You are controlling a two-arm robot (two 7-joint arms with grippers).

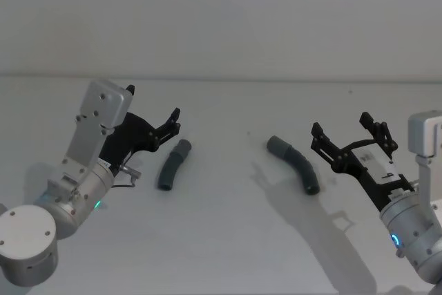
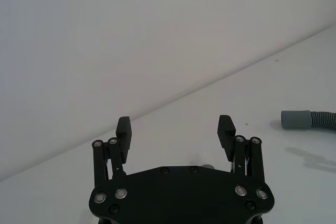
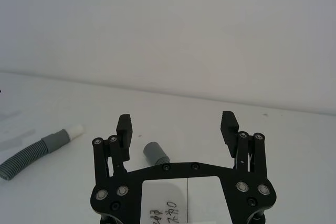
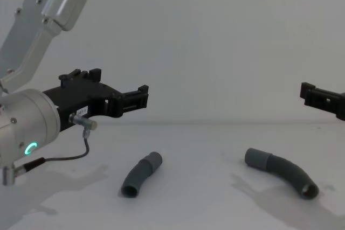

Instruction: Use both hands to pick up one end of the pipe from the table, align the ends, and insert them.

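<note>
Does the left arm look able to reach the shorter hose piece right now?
Probably yes: the open left tool hovers just beside the shorter hose piece, and nothing lies between them.

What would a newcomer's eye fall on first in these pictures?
Two dark grey hose pieces lie apart on the white table: the shorter piece left of centre, the longer piece to the right. Raised beside them hover the left gripper and right gripper, both open.
</note>
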